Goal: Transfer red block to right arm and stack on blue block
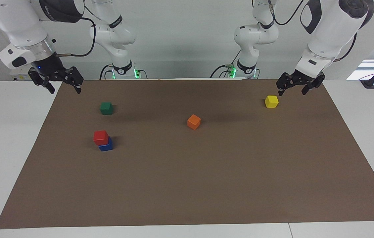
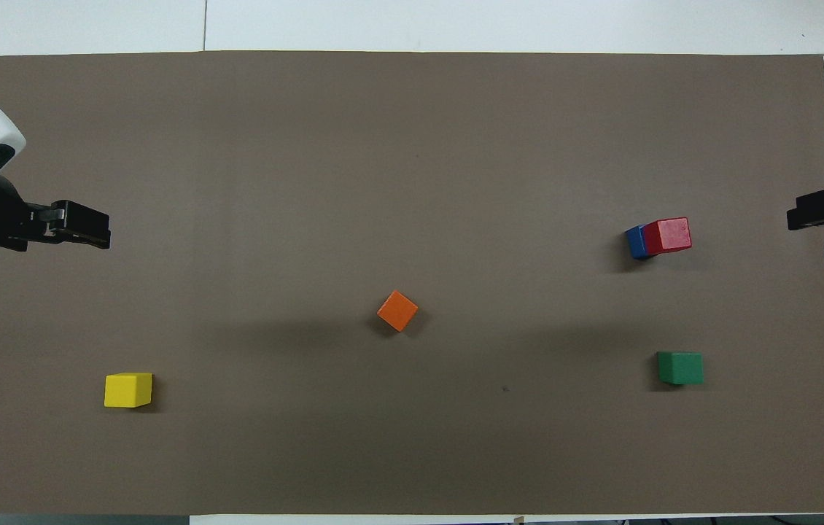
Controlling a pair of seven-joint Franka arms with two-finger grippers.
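The red block sits on top of the blue block, slightly offset, on the brown mat toward the right arm's end. The stack also shows in the overhead view, red block over blue block. My right gripper, with the blue wrist light, hangs open and empty over the mat's edge at its own end; it also shows in the overhead view. My left gripper hangs open and empty over the mat's edge at its end, near the yellow cube; it also shows in the overhead view.
A green cube lies nearer to the robots than the stack. An orange cube lies mid-mat. A yellow cube lies toward the left arm's end. The brown mat covers most of the white table.
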